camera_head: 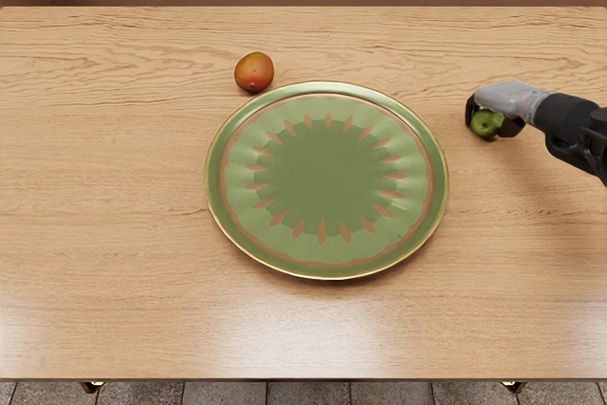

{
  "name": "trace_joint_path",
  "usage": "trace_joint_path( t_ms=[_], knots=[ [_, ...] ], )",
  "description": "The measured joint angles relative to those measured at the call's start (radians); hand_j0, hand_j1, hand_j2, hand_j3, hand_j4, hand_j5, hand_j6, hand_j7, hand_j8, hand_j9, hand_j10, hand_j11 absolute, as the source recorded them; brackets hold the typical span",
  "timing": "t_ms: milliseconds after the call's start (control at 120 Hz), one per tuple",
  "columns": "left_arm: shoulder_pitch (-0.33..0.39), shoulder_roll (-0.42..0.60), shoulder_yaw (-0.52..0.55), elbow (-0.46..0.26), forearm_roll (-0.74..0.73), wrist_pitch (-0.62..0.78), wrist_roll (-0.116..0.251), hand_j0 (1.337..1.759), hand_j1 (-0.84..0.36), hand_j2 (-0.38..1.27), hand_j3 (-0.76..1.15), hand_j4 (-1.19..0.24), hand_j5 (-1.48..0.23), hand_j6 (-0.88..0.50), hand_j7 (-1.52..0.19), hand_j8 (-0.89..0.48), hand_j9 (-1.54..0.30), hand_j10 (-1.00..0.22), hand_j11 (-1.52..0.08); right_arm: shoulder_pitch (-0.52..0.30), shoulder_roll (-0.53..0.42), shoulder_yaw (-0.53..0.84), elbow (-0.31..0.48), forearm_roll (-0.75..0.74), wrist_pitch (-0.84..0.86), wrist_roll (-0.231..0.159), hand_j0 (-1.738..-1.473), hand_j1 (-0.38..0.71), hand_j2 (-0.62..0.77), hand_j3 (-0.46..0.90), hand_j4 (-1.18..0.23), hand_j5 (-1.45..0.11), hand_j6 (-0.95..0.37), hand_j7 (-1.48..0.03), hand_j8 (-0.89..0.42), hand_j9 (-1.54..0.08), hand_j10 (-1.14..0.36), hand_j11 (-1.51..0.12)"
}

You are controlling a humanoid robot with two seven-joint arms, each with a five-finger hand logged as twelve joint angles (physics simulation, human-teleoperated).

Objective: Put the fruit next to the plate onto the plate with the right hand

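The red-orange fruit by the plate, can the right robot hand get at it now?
Probably not: the right robot hand is shut on a small green fruit right of the plate, and the red-orange fruit lies across the plate by its far left rim. Only the flat plate lies between.

grained wood table (pixel 114 234); glossy gold-rimmed plate (pixel 327 180); smooth-skinned fruit (pixel 254 71)

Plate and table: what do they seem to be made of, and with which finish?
Plate: probably glazed ceramic, perhaps enamelled metal; smooth green face, painted reddish pattern, thin shiny gold rim. Table: wood or wood-look veneer; clear grain lines, with a soft satin sheen near the front edge.
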Motion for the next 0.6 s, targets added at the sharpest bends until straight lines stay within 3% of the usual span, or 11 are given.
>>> trace_joint_path(
  t_ms=[225,350,358,600],
  knots=[
    [0.0,0.0,0.0,0.0,0.0,0.0,0.0,1.658,0.35,0.0,0.0,0.0,0.0,0.0,0.0,0.0,0.0,0.0,0.0,-0.003,0.0,0.002,0.002,0.06,0.012,-0.002,-1.644,0.24,-0.06,0.0,-0.55,-0.8,-0.37,-0.82,-0.33,-0.81,-0.64,-0.81],
    [0.0,0.0,0.0,0.0,0.0,0.0,0.0,1.658,0.35,0.0,0.0,0.0,0.0,0.0,0.0,0.0,0.0,0.0,0.0,-0.002,-0.003,0.004,0.003,0.119,0.035,0.0,-1.646,0.23,0.07,0.0,-0.59,-0.85,-0.42,-0.86,-0.37,-0.87,-0.66,-0.87],
    [0.0,0.0,0.0,0.0,0.0,0.0,0.0,1.658,0.35,0.0,0.0,0.0,0.0,0.0,0.0,0.0,0.0,0.0,0.0,-0.001,-0.004,0.004,0.003,0.124,0.036,0.0,-1.647,0.24,0.13,0.0,-0.59,-0.85,-0.42,-0.86,-0.35,-0.88,-0.66,-0.88],
    [0.0,0.0,0.0,0.0,0.0,0.0,0.0,1.658,0.35,0.0,0.0,0.0,0.0,0.0,0.0,0.0,0.0,0.0,0.0,0.006,-0.021,0.004,0.004,0.256,0.051,0.006,-1.651,0.28,0.13,0.0,-0.49,-0.97,-0.35,-0.94,-0.3,-0.97,-0.7,-0.98]
  ],
)
